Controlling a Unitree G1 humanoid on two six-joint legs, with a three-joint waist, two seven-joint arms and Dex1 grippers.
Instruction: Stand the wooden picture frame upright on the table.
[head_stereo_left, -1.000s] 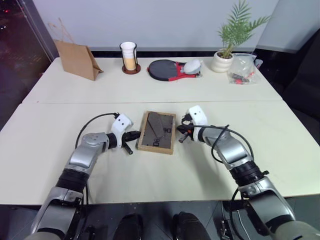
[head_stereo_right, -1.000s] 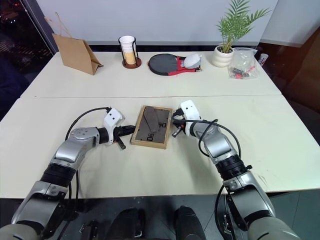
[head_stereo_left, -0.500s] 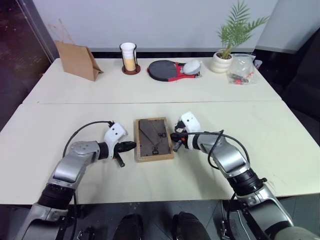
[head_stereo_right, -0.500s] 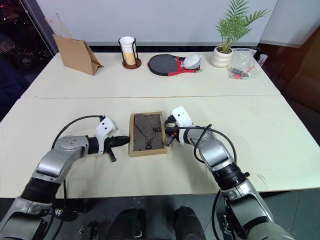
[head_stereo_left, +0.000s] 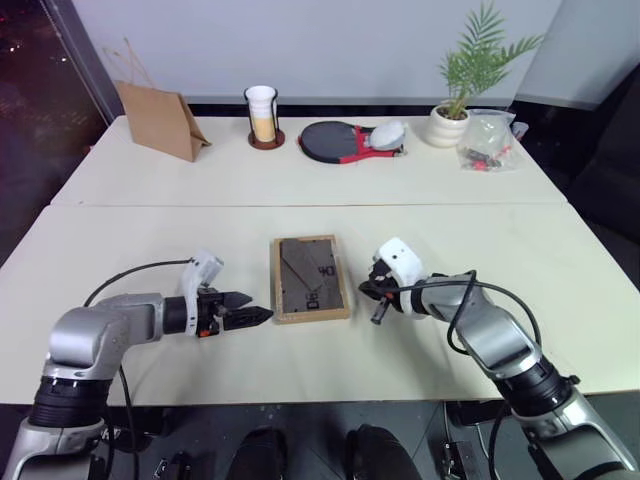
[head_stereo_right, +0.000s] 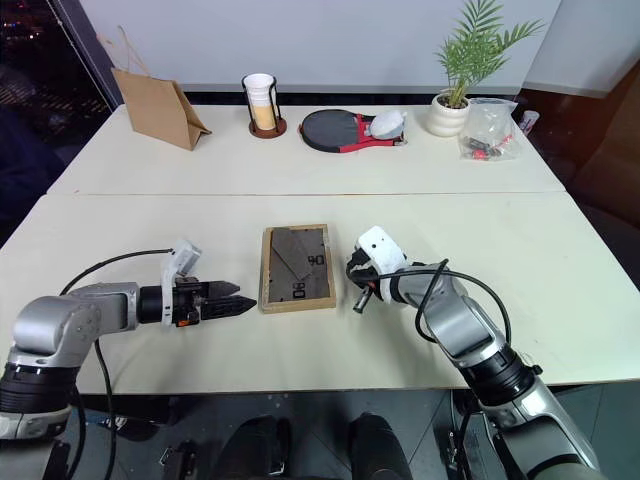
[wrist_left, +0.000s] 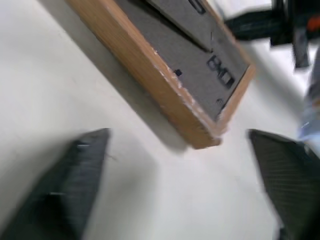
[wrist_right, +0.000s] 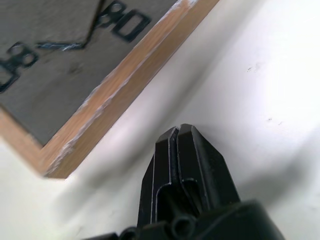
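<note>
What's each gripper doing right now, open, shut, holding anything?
Left gripper: open, empty, beside the wooden picture frame.
Right gripper: shut, empty, just off the frame's other edge.

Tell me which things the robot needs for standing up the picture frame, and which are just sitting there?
Needed:
light-wood picture frame with dark grey back, lying flat
cream-white table

Just sitting there:
brown paper bag
cup on round coaster
black-and-red paddle
potted green plant
clear plastic bag
</note>
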